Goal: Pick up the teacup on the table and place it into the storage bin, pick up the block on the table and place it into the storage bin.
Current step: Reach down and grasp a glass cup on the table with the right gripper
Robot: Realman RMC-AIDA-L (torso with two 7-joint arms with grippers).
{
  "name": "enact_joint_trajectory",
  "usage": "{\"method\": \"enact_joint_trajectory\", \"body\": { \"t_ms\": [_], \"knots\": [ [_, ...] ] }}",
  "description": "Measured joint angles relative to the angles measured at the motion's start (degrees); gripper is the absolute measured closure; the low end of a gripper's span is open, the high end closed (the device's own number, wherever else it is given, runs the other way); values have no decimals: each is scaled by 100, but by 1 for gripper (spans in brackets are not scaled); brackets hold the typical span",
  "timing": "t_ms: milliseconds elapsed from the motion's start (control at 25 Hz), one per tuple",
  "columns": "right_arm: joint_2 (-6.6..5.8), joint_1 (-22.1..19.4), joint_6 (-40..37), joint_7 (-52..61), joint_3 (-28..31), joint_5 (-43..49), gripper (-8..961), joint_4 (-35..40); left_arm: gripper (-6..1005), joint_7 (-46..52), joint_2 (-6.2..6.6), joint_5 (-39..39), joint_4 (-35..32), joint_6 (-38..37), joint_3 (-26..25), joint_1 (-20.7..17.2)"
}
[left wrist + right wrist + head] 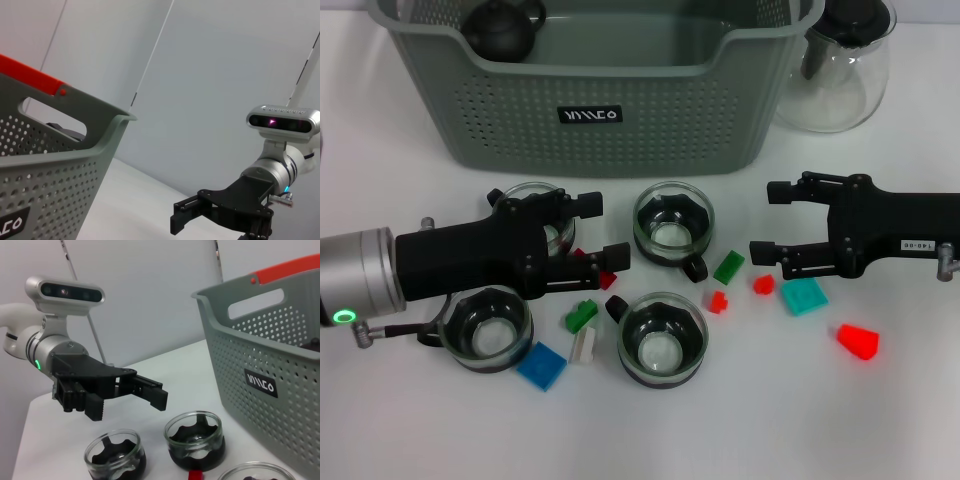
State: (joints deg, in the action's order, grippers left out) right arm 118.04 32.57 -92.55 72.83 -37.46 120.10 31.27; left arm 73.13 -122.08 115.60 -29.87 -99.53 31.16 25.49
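White table [400, 420], one storage bin [620, 120], four teacups [662, 338], both hands released, left hand [603, 232], right hand [768, 222].

We see a matt perforated plastic storage bin [620, 130], glossy clear glass teacups [672, 222], and smooth plastic blocks [804, 296].

A white table [910, 420] is filling the whole head view, its matte top catching soft, even light and showing only faint shadows. Beyond the table's far edge, in both wrist views, a plain pale grey wall [215, 90] is rising. Thin dark seam lines [152, 55] are running up that wall at a slant, dividing it into broad panels above the table.
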Motion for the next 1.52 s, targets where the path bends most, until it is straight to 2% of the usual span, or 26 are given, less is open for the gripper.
{"method": "enact_joint_trajectory", "body": {
  "t_ms": [440, 1040, 1520],
  "knots": [
    [-1, 52, -17, 131, -14, 62, 13, 65, 121, 3, 7, 22, -11, -15, 18, 10],
    [100, 39, -21, -138, -32, 90, 13, 64, 122, 9, 9, 25, 16, -26, -5, -15],
    [-69, 141, -181, 303, -331, 144, 12, 214, 121, 9, 8, 24, -3, -48, 30, -3]
  ]
}}
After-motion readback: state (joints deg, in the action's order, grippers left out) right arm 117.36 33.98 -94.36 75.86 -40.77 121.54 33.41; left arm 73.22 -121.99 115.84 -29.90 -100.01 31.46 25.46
